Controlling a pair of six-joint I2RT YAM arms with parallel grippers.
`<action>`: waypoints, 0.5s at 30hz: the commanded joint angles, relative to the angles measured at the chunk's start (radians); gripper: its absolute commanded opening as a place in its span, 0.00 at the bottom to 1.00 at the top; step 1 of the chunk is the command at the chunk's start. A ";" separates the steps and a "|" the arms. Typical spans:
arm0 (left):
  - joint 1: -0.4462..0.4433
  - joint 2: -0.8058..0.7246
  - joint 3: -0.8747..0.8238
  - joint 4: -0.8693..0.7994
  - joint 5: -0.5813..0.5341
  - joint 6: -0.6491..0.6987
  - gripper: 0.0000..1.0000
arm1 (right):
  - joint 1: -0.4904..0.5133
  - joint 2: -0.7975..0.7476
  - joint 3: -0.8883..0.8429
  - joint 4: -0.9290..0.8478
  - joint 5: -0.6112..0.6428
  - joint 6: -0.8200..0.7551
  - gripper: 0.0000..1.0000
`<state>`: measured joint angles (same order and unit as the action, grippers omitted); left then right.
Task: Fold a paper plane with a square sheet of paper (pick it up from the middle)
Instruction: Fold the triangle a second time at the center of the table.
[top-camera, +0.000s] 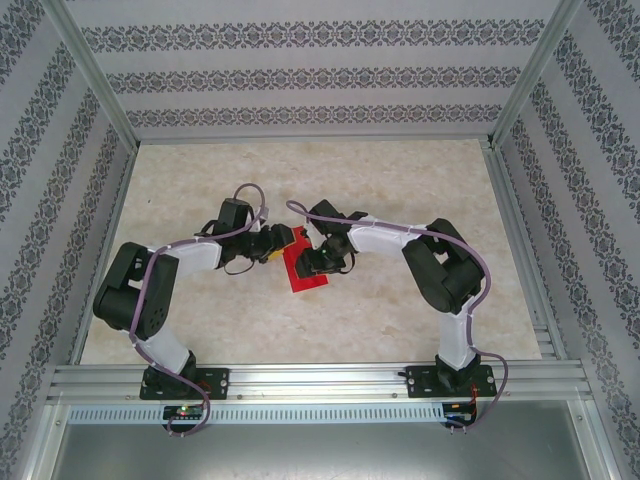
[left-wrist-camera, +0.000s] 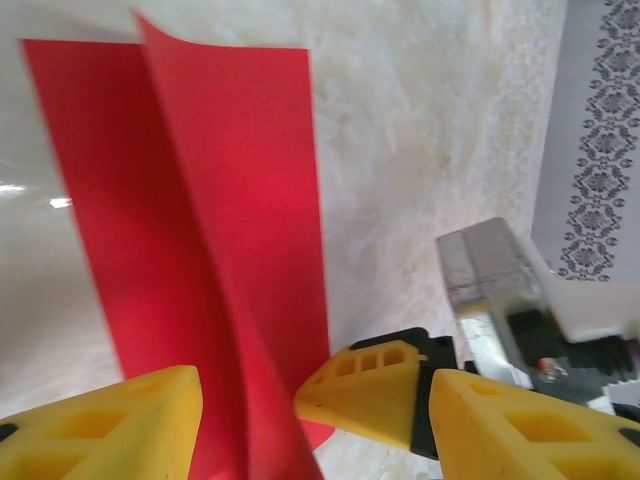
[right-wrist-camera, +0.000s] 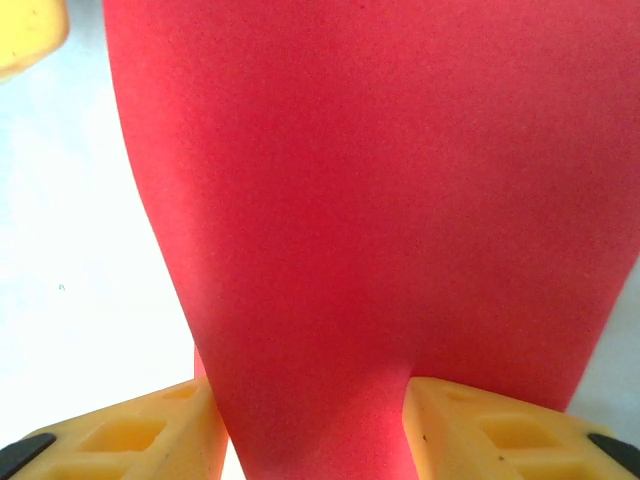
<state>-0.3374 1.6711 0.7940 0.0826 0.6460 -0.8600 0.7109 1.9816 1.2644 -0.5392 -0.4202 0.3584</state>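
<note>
Care with the raised fold in the square sheet of paper (left-wrist-camera: 230, 200): close left pincer (left-wrist-camera: 248, 400) and right pincer (right-wrist-camera: 310, 400) (both half-wide astride it, grip unclear) evenly.

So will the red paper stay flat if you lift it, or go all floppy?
Probably floppy: the red paper already bends up into a ridge instead of lying flat. It looks very thin, so it is likely light and might slide on the smooth table when pushed. Squeezed hard, it would probably keep a crease, since the ridge already looks sharp.
</note>
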 joint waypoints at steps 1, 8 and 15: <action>-0.031 0.034 0.018 0.062 0.006 -0.022 0.61 | 0.005 0.064 -0.040 0.022 -0.013 0.007 0.52; -0.039 0.059 0.024 0.017 -0.054 -0.006 0.51 | -0.009 0.045 -0.055 0.048 -0.041 0.020 0.53; -0.043 0.096 0.032 0.033 -0.032 0.001 0.43 | -0.023 0.021 -0.068 0.087 -0.102 0.025 0.59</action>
<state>-0.3691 1.7367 0.8017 0.0895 0.6163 -0.8700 0.6872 1.9789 1.2373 -0.4816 -0.5079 0.3748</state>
